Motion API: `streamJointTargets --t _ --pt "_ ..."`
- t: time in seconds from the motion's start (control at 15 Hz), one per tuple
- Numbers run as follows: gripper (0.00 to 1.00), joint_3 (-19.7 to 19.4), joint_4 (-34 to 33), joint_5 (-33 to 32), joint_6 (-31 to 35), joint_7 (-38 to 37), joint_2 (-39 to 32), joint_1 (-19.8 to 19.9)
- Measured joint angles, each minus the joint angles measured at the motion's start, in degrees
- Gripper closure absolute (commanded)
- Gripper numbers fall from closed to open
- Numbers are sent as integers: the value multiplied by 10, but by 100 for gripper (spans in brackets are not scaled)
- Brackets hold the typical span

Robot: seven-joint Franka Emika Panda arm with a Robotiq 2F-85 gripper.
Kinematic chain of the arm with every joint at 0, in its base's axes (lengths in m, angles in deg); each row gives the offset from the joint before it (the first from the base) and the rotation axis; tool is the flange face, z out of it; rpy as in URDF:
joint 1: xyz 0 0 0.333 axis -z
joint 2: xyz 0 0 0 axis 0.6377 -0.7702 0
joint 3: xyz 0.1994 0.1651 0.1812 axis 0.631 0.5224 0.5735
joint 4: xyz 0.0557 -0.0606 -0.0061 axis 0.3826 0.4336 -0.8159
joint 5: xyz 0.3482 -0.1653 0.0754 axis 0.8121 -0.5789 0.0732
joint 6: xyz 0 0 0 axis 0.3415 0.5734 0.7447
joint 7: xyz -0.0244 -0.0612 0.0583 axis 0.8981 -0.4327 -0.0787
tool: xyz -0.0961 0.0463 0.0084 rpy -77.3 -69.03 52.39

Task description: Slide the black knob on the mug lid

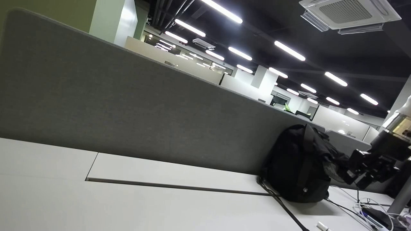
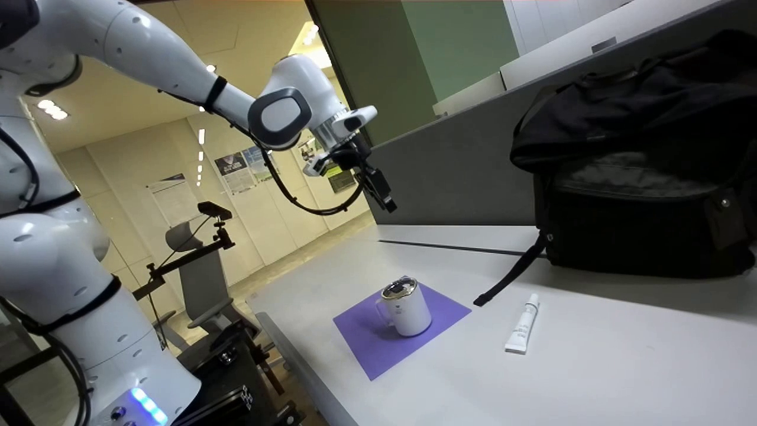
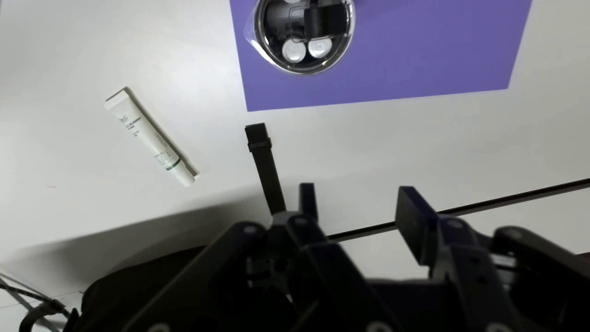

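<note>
In an exterior view the gripper (image 2: 387,201) just hangs in the air, fingers (image 2: 377,182) angled downward, well above the desk (image 2: 621,367). Lower down from the fingers there's a white mug (image 2: 410,315) standing upright on a purple sheet (image 2: 378,353), shiny lid (image 2: 400,290) on, with a dark bit (image 2: 401,286) on top that's too small to make out. Off to the right of the fingers sits a big black bag (image 2: 639,225), strap (image 2: 513,271) trailing onto the desk. A white tube (image 2: 523,324) lies below and right of the fingers, near that strap. Grey chair (image 2: 204,281) is way off to their left.
</note>
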Motion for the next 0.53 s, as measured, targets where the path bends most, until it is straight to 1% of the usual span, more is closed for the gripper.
streamJointTargets --t 0.13,0.2,0.4,0.53 --pt "5 2 8 28 -29 35 25 4" --pt "1 1 11 37 -44 49 36 6" --pt "0 -2 17 41 -85 71 64 14" --pt "0 -5 17 40 -91 75 63 17"
